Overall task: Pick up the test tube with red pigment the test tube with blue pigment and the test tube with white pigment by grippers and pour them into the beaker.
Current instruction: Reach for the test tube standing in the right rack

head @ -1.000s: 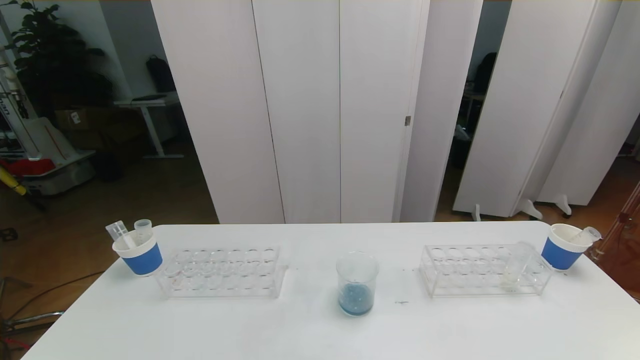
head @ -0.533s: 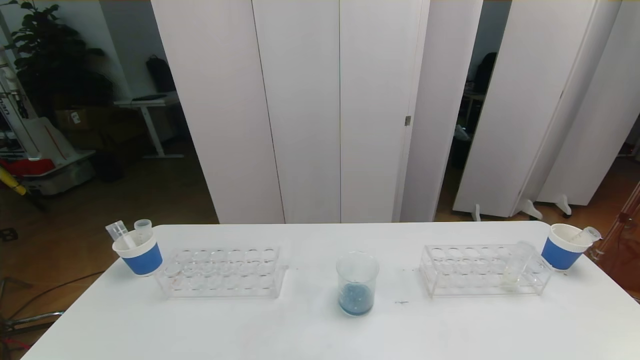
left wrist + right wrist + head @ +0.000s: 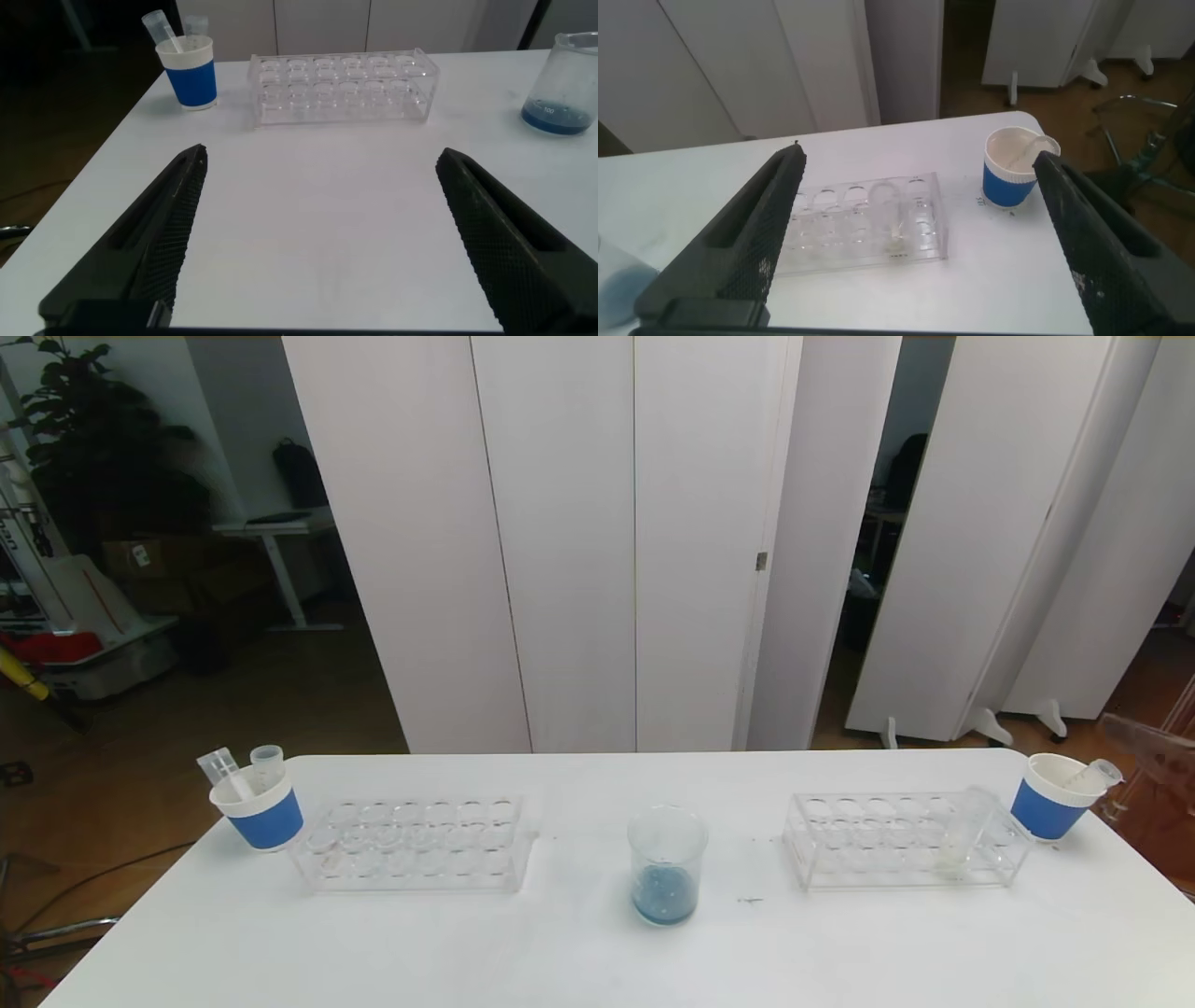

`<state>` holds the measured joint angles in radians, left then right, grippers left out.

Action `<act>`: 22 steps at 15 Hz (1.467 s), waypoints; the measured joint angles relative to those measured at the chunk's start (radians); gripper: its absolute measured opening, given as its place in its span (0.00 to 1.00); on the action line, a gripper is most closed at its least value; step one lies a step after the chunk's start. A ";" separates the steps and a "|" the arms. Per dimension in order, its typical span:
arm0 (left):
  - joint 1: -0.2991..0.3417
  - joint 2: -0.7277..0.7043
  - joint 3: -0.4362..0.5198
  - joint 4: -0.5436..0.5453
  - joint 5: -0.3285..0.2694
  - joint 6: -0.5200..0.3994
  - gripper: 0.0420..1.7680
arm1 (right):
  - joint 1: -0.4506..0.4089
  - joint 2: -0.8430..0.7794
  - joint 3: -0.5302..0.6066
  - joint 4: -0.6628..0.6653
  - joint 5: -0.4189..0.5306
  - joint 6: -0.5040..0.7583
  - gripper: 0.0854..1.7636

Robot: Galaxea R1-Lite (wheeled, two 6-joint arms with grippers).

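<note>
Beaker: the beaker [image 3: 667,864] stands upright at the lower centre of the head view, between the two racks, with blue pigment lying at its bottom.
Left rack: a clear plastic rack [image 3: 414,843] sits left of centre; its holes look empty.
Right rack: a second clear rack [image 3: 904,840] sits right of centre, well apart from the beaker.
White tube: the test tube with white pigment [image 3: 962,831] stands slightly tilted in the right rack, near its right end, pale pigment at the bottom.
Left cup: a white cup with a blue band [image 3: 260,808] sits at the left rack's far corner, two clear tubes poking out of it.
Right cup: a matching cup [image 3: 1050,795] sits near the table's right edge with one tube leaning in it.
Left gripper: the left gripper [image 3: 322,243] hovers over bare table short of the left rack, fingers spread wide, holding nothing.
Right gripper: the right gripper [image 3: 915,233] hangs above the right rack and cup, fingers wide apart, empty.
Table: white table [image 3: 579,952].
</note>
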<state>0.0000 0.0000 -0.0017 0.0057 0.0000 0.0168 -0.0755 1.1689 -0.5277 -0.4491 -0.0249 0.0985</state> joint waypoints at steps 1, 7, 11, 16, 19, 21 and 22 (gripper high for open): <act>0.000 0.000 0.000 0.000 0.000 0.000 0.99 | 0.004 0.032 0.023 -0.035 0.000 -0.001 0.99; 0.000 0.000 0.000 0.000 0.000 0.000 0.99 | 0.016 0.205 0.188 -0.286 0.003 -0.009 0.99; 0.000 0.000 0.000 0.000 0.000 0.000 0.99 | 0.034 0.280 0.275 -0.386 0.003 -0.027 0.99; 0.000 0.000 0.000 0.000 0.001 0.000 0.99 | 0.041 0.363 0.314 -0.479 0.002 -0.027 0.99; 0.000 0.000 0.000 0.000 0.001 0.000 0.99 | 0.043 0.420 0.315 -0.524 0.002 -0.058 0.99; 0.000 0.000 0.000 0.000 0.000 0.000 0.99 | 0.043 0.456 0.312 -0.550 0.001 -0.091 0.99; 0.000 0.000 0.000 0.000 0.000 0.000 0.99 | 0.043 0.473 0.310 -0.567 0.000 -0.107 0.99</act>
<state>0.0000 0.0000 -0.0017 0.0057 0.0004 0.0168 -0.0330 1.6415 -0.2174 -1.0164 -0.0245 -0.0085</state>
